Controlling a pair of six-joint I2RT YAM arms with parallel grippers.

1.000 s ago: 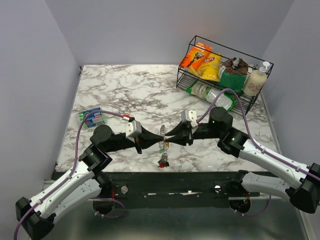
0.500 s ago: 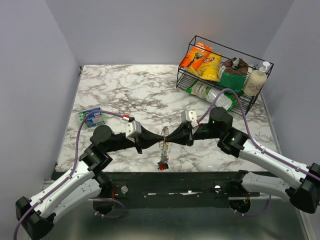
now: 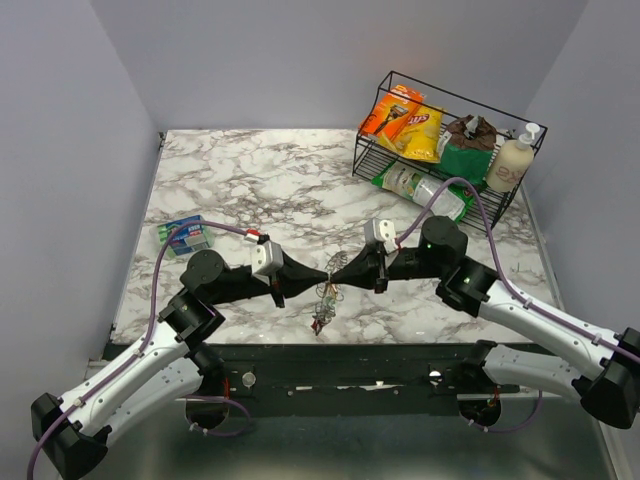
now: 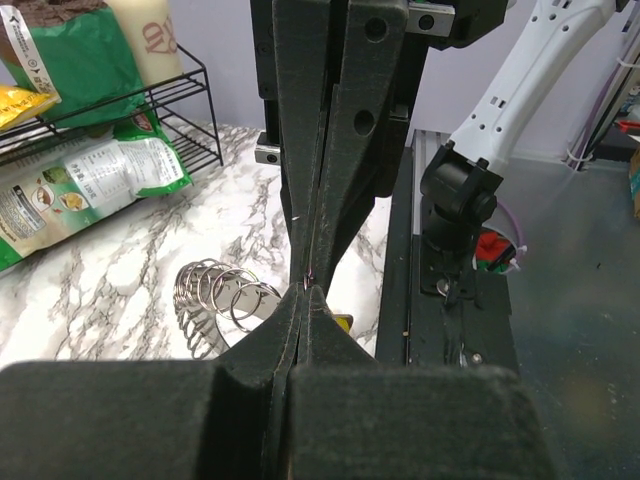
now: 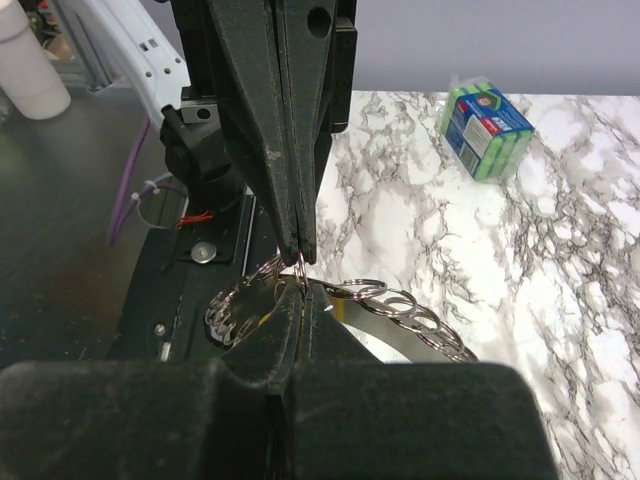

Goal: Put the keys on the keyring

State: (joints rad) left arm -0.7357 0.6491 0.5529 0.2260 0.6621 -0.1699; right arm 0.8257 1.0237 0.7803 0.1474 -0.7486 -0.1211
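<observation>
Keyring [image 3: 328, 291] at near centre, high above worktop [image 3: 250, 180], pinched by left gripper [image 3: 320, 274] and right gripper [image 3: 336, 271], both clenched tip to tip; keys [image 3: 318, 322] dangle below. Firm grips advised, parting coils gently.

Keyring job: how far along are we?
Done: coloured keys dangle beneath the keyring, apparently already threaded. In hand: the left gripper and right gripper are both shut on the ring, tip to tip. Left: no loose keys show elsewhere, but I cannot tell whether every key is on.
</observation>
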